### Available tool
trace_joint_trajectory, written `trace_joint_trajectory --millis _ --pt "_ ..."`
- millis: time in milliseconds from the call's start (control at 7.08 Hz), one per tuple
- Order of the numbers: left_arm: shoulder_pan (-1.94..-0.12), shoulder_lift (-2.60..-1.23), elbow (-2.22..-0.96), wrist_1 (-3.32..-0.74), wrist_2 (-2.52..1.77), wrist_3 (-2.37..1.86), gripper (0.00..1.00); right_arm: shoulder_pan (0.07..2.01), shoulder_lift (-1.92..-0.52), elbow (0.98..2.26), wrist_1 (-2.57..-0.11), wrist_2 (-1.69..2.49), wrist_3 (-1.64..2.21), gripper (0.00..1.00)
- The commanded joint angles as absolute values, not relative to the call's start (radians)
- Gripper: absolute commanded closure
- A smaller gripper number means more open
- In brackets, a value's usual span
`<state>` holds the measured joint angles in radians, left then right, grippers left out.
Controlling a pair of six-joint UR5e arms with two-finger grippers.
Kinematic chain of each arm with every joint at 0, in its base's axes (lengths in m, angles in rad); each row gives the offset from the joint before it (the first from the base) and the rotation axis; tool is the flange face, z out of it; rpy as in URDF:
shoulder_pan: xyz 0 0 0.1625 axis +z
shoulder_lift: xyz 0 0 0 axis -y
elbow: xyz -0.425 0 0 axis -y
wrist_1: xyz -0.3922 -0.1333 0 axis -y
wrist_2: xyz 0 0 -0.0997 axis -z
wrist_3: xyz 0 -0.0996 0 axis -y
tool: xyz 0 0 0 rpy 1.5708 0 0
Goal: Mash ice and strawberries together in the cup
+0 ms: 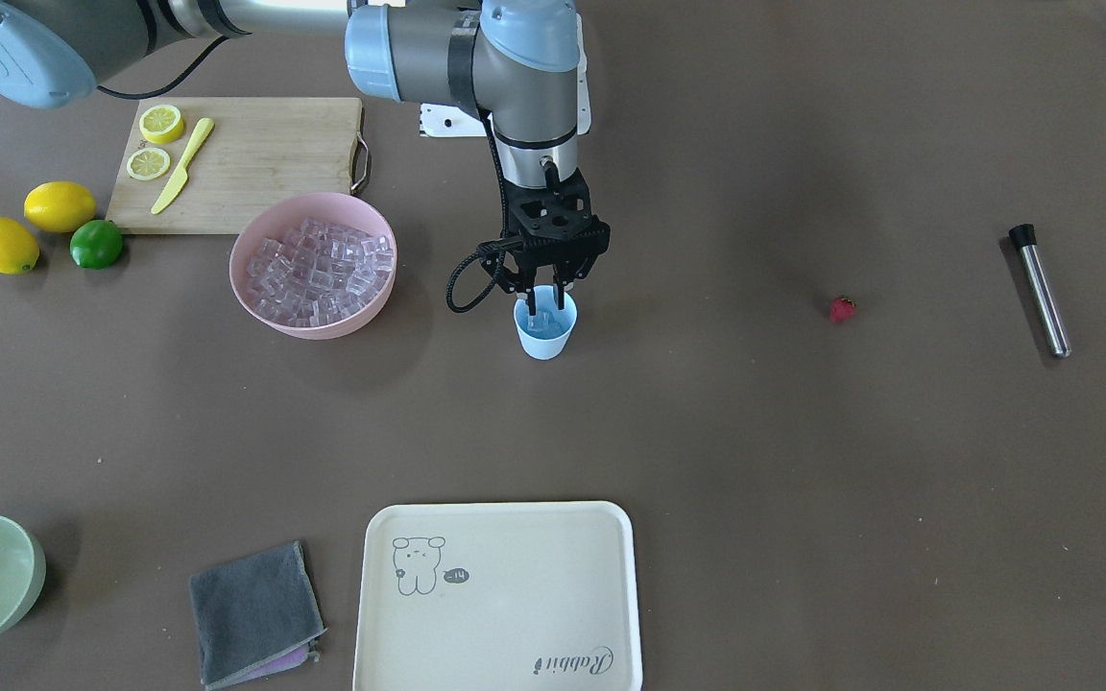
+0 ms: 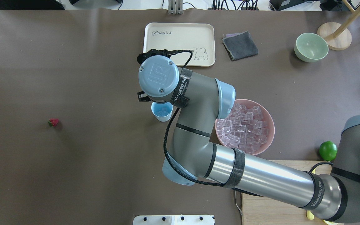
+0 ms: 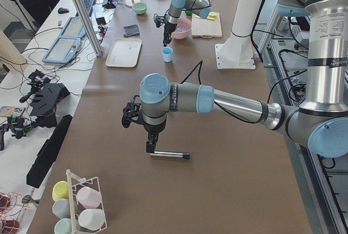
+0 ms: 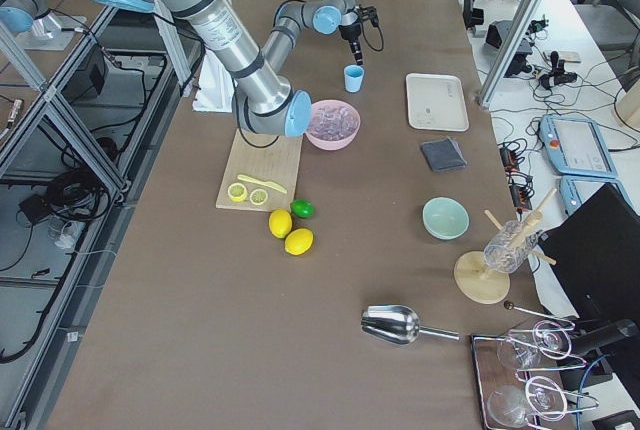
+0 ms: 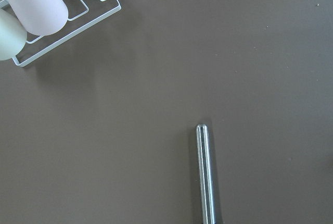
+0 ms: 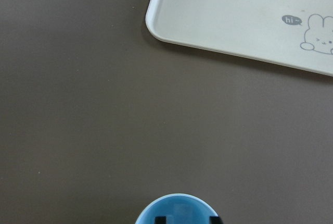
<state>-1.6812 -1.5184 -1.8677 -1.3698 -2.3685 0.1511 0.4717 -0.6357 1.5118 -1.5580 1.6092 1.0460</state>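
Near tapered plastic cup (image 1: pixel 545 338), glassy ice (image 1: pixel 318 269)

Cup (image 6: pixel 177 206) at bottom edge; right claw (image 6: pixel 187 220) tips spread inside rim; cream tray (image 6: pixel 234 15) upper right, apart.

cup (image 1: pixel 545 336): standing just beside the bowl (image 1: pixel 251 288) holding ice (image 1: pixel 318 269)
strawberry (image 1: pixel 841 309): lying between cup and rod (image 1: pixel 1040 290), well apart

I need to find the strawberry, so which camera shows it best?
The overhead view: the strawberry lies alone there, sharp and unblocked. The front-facing view shows it clearly too, slightly smaller. I cannot make it out in either side view, and neither wrist view shows it.
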Motion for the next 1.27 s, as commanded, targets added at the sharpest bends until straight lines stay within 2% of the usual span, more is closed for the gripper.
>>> trace_joint_trajectory --millis 0,141,283,707,1131 --pt "-1.681 -1.519 -1.865 -1.37 -2.368 0.152 0.01 0.472 -0.646 1.491 -1.494 1.6 1.039 0.01" --pt "-1.681 -1.523 -1.871 -1.37 -2.368 0.149 0.01 0.489 -0.669 1.505 -1.503 1.609 1.011 0.0" --pt "-1.68 -1.528 -1.873 -1.368 -2.367 0.146 0.01 0.515 -0.748 1.566 -1.503 1.611 0.912 0.0" --pt "-1.576 -1.545 -1.884 -1.379 -2.364 -0.001 0.01 0.754 -1.063 1.789 -1.493 1.883 0.694 0.0" --pt "-1.394 -1.562 -1.917 -1.467 -2.367 -0.279 0.01 0.995 -1.221 1.802 -1.491 2.066 0.34 0.0"
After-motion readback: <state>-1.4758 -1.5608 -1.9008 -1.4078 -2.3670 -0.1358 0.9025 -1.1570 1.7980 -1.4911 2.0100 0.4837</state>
